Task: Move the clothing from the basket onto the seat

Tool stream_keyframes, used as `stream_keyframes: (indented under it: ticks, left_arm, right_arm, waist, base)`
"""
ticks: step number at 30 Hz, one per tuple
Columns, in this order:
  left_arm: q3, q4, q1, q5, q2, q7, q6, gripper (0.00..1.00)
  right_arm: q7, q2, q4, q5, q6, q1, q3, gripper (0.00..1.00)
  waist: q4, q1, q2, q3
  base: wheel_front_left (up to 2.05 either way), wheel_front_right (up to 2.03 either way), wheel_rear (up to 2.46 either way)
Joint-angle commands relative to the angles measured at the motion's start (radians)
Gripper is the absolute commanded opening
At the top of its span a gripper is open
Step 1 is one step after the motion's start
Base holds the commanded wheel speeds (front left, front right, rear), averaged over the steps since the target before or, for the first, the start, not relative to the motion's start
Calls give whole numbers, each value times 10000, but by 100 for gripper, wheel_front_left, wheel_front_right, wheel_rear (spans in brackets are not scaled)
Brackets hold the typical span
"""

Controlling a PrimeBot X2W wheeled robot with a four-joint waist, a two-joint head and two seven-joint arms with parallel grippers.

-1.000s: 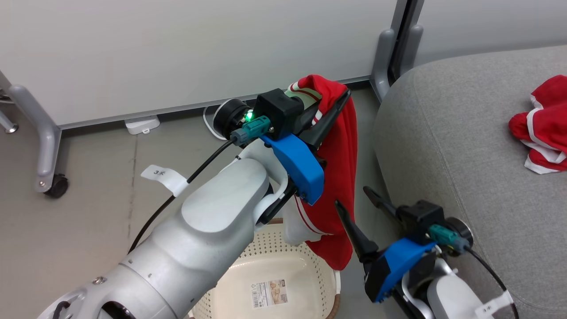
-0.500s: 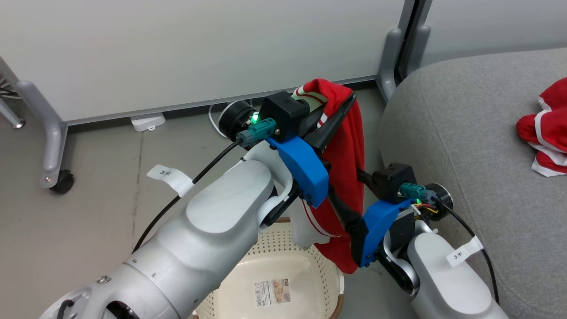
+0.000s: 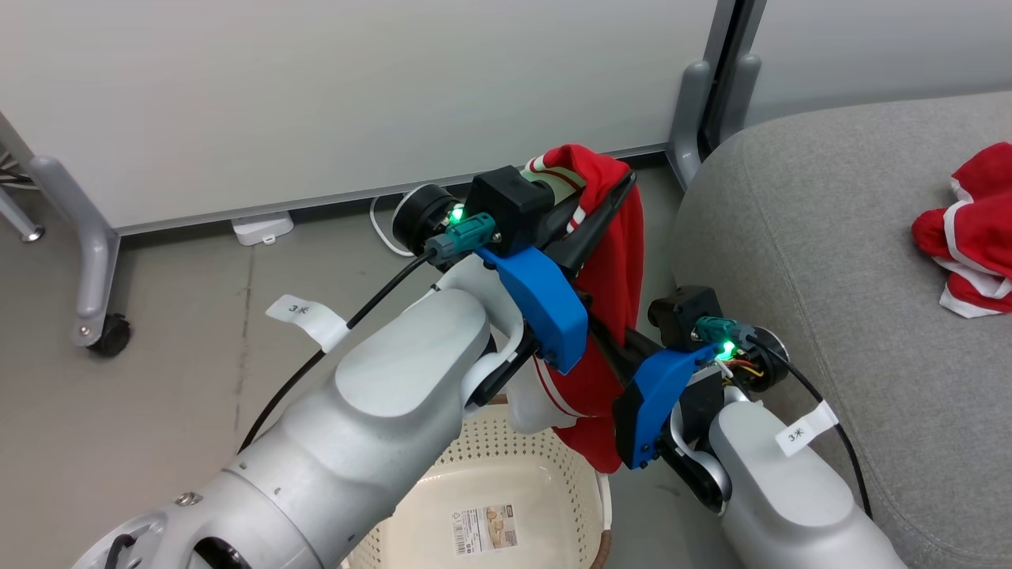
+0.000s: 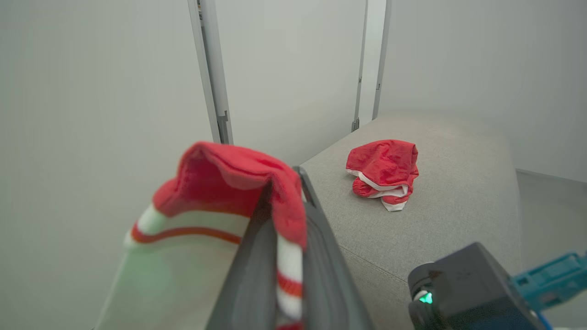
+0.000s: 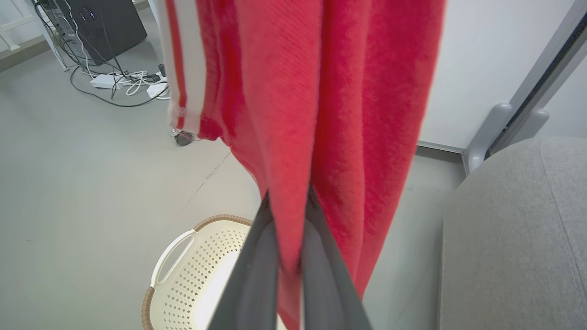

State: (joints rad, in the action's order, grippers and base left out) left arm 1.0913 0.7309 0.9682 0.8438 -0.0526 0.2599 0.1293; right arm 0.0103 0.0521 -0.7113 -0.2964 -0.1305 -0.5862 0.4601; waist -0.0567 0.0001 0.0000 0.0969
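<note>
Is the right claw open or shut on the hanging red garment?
Shut. In the right wrist view the right claw has its fingers closed, with the red garment pinched between them.

Bright, even indoor light reaches all three views, soft and diffuse, with only faint shadows and no harsh glare. In the head view, the pale left forearm [image 3: 379, 395] carries broad, gentle highlights along its top. A small green lamp [image 3: 456, 211] glows on the left wrist, and a second green lamp [image 3: 726, 348] on the right wrist. In the left wrist view, the near red garment [image 4: 220, 183] and the dark fingers [image 4: 257, 275] are out of focus, with a greenish tint on the garment's white trim. The far seat [image 4: 458, 192] looks sharper. In the right wrist view, the cloth nearest the lens is blurred, and the grey post [image 5: 490, 128] at far right leans from wide-angle distortion.
</note>
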Motion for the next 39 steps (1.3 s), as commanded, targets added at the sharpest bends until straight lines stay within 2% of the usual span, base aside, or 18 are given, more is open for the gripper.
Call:
stream_keyframes:
  ticks: [1,25,26,27,28,39]
  left_arm:
    - [27,20,59,41,1,66,18,0]
    - [206,295,-51,277,11,75,19,0]
    - [221,301,-56,273,12,74,19,9]
    - [234,313,-63,291,11,68,19,46]
    - [245,322,-65,310,12,66,19,100]
    - [273,425,-124,430,14,67,18,100]
  right_arm:
    - [92,-18,-99,-119,-5,-152,76,0]
    - [846,-19,-1149,-871,-5,-510,727,0]
    - [869,-19,-1175,-884,-5,-522,741,0]
    - [883,-19,-1196,-890,-5,-534,760,0]
    - [899,-19,-1213,-912,-5,-547,779,0]
    - [1038,-19,-1463,-1108,-5,-682,929,0]
  waist:
    - [-4,-1,0,-25]
    - [-162,-1,0,-150]
    - [-162,-1,0,-162]
    - [-164,-1,0,-173]
    - [-168,-1,0,-181]
    - [-219,-1,0,-256]
  base:
    - [0,0,0]
    - [0,0,0]
    - [0,0,0]
    - [0,0,0]
    - [0,0,0]
    - [0,0,0]
